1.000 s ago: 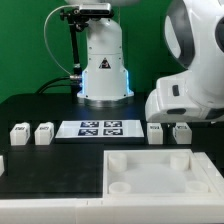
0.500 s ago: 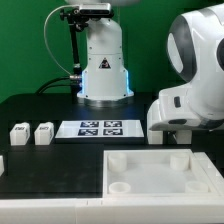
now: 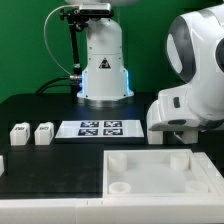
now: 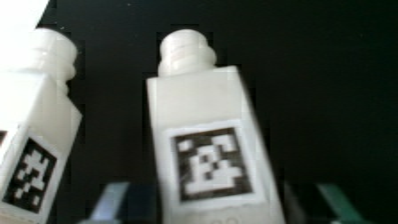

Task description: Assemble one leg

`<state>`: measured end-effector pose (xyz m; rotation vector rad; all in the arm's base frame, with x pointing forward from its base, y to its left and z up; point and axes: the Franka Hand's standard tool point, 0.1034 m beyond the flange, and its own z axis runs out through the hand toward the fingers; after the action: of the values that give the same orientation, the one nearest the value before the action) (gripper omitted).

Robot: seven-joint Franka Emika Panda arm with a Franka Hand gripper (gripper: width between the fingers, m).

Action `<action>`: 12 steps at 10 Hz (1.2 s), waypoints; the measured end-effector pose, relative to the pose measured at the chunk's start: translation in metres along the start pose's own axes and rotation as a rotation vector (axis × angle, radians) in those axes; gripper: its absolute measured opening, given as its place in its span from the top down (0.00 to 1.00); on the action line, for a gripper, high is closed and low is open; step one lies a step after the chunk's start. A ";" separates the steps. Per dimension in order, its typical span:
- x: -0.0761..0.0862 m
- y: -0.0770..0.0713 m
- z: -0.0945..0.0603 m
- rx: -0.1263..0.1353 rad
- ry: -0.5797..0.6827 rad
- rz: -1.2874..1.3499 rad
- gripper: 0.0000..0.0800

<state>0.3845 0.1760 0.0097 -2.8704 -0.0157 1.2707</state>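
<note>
While its fingers draw together, the claw straddles a leg, whose long axis runs between them, pegged tip pointing away.

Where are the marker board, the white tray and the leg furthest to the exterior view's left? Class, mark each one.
marker board [image 3: 98, 128]: exterior view, centre of its tagged top.
white tray [image 3: 130, 153]: exterior view, on its far rim.
leg [image 3: 19, 133]: exterior view, on its front face.

The arm hunches low — gripper facing down, both fingers closing.
</note>
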 end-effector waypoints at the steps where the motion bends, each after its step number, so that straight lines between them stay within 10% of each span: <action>1: 0.000 0.000 0.000 0.000 0.000 0.000 0.64; 5: -0.003 0.006 -0.009 -0.007 -0.014 -0.039 0.64; 9: -0.041 0.034 -0.091 -0.008 0.113 -0.064 0.64; 12: -0.030 0.032 -0.094 0.010 0.477 -0.086 0.63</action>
<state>0.4345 0.1442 0.0949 -3.0418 -0.1280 0.5471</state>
